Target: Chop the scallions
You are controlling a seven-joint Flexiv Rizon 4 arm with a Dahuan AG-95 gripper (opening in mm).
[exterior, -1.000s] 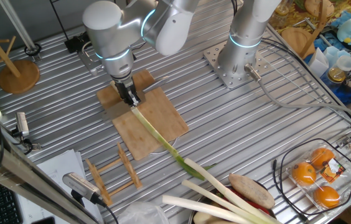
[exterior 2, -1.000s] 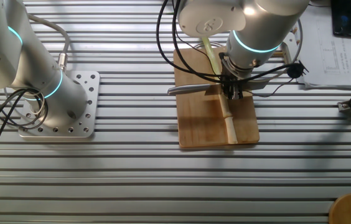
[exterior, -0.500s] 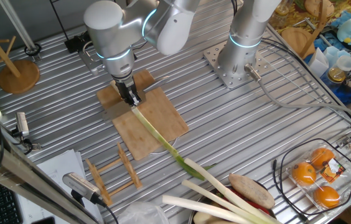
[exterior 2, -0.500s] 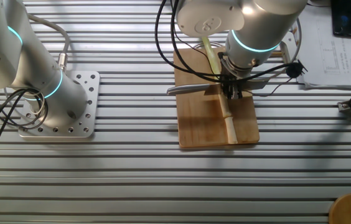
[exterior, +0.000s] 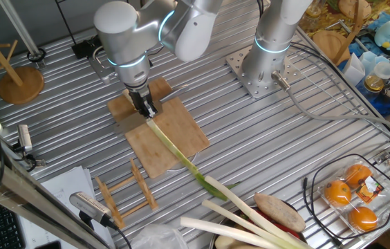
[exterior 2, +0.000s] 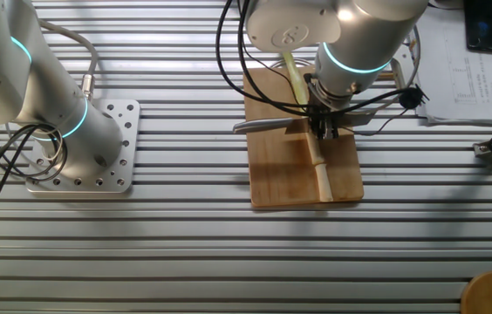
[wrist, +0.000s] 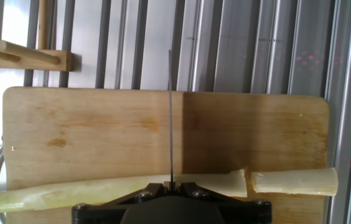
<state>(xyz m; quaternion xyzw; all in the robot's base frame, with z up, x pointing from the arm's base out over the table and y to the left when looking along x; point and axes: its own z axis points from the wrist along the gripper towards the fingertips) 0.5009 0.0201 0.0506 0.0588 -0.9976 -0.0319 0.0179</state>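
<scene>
Over the cutting board (wrist: 101, 130), the tool (exterior: 144, 109) pinches a knife (wrist: 170, 118) (blade on the scallions (wrist: 101, 190)).

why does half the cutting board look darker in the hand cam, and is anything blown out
Hand view: the arm's shadow darkens the right half of the cutting board, with its edge along the knife blade; the table slats at upper left are washed out by glare. Other fixed view: the same shadow covers the board's lower right part.
</scene>
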